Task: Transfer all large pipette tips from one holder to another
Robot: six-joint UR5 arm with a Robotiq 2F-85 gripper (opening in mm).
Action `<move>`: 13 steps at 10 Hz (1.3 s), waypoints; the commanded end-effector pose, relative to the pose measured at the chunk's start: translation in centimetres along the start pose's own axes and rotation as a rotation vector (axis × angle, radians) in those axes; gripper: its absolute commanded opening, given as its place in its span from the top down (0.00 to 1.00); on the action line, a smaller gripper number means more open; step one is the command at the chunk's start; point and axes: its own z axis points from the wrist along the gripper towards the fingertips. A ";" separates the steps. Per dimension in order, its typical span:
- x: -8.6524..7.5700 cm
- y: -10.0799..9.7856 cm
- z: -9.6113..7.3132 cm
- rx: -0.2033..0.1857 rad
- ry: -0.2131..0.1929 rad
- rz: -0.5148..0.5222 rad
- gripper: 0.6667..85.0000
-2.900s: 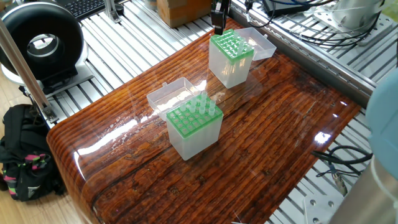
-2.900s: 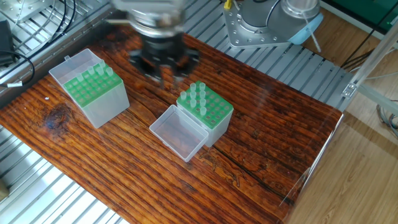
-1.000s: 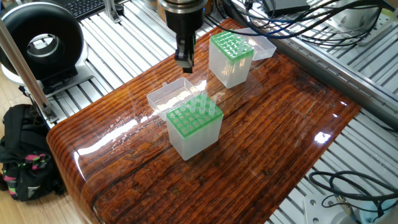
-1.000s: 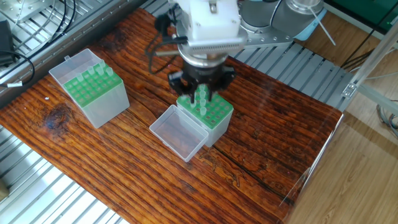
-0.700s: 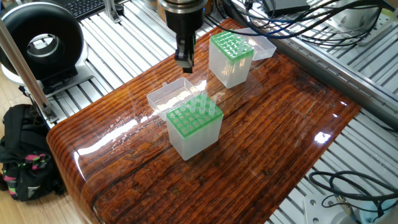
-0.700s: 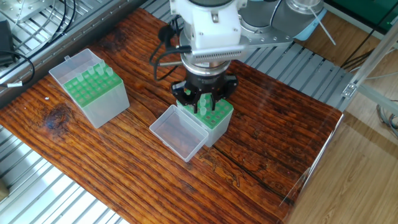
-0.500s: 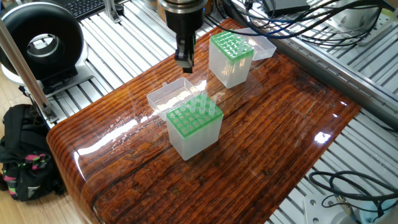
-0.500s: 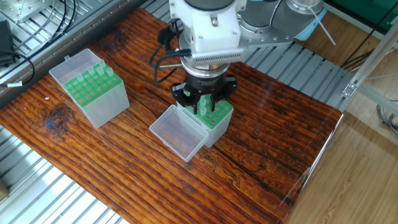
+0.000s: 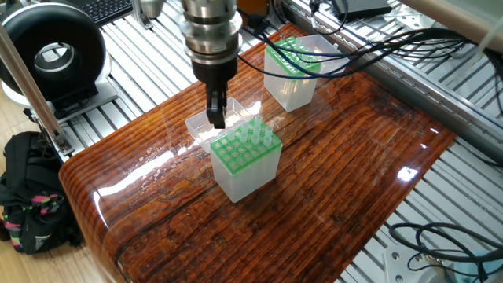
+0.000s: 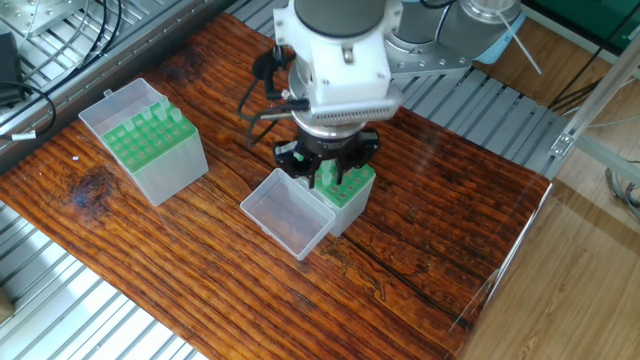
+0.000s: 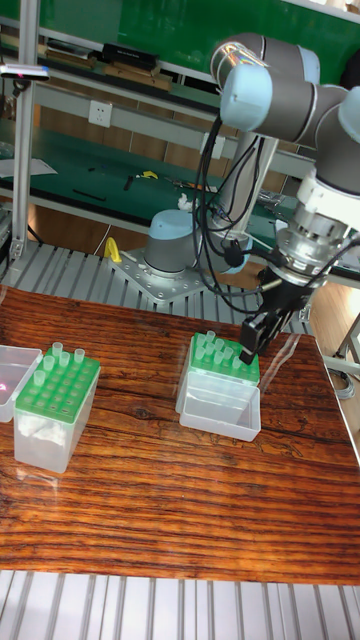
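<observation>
Translucent whitish plastic makes the pipette tips look very light and fairly stiff, though thin-walled and slick, so I judge they would slip or tilt under a careless squeeze and are best pinched by the wide collar that stands above the rack, then lifted straight up. A small cluster of them sits in the far rows of the green-topped tip box in the middle of the wooden table, its clear lid hinged open and lying flat beside it. More tips stand in a second green-topped box, well apart toward the left in the other fixed view, also with its lid open. The arm hangs nearly vertical over the middle box, wrist pointing straight down and cables looping off behind it. The gripper is low at the box's top, right at the edge where the tips stand; in the tall fixed view its dark fingers reach down to about the level of the collars. Whether the fingers are parted or pinched on a tip I cannot tell, since the wrist body hides the gap from above and the side views are too small to settle it.
</observation>
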 end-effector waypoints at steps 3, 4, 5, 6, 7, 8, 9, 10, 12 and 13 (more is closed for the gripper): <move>0.9 0.5 1.7 -0.027 -0.031 -0.038 0.54; 1.1 0.8 1.7 -0.021 -0.026 -0.033 0.54; 1.1 0.7 1.7 -0.016 -0.025 -0.031 0.54; 1.2 0.5 1.8 -0.008 -0.021 -0.031 0.54; 1.3 0.5 2.1 -0.002 -0.016 -0.031 0.54; 1.3 0.9 2.4 -0.004 -0.019 -0.028 0.54; 1.5 1.2 2.5 -0.009 -0.019 -0.030 0.54; 1.8 1.3 2.4 -0.008 -0.016 -0.033 0.54; 2.1 1.3 2.8 0.001 -0.015 -0.033 0.54; 2.1 1.4 2.9 0.003 -0.017 -0.030 0.55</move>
